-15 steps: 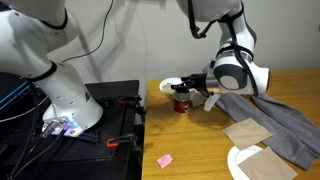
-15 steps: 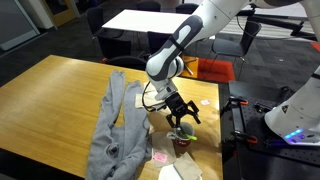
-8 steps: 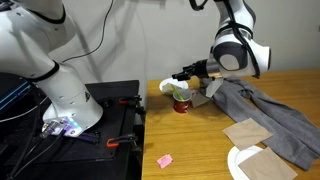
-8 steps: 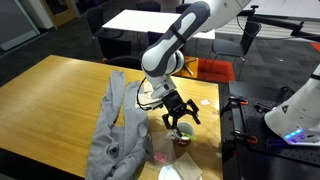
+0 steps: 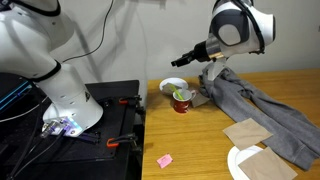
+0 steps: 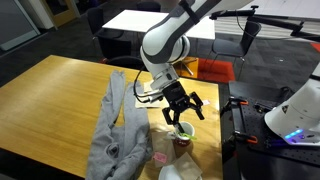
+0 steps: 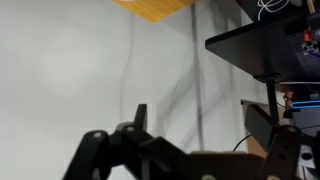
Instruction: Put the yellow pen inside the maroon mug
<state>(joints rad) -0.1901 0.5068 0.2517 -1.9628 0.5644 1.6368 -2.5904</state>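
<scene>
In both exterior views, yellow pen (image 5: 180, 96) stands inside maroon mug (image 5: 181, 105); tool (image 6: 181, 112) released.

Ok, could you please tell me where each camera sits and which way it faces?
An exterior view: above the table, facing across it at the maroon mug and grey cloth; shows the robot's base and gripper.
An exterior view: high, looking down across the table; shows the arm, gripper open above the mug.
Wrist view: on the wrist, facing a white wall; the gripper's fingers, a corner of the table and the black mount platform show.
Shared: both exterior views show mug, cloth and gripper.
</scene>
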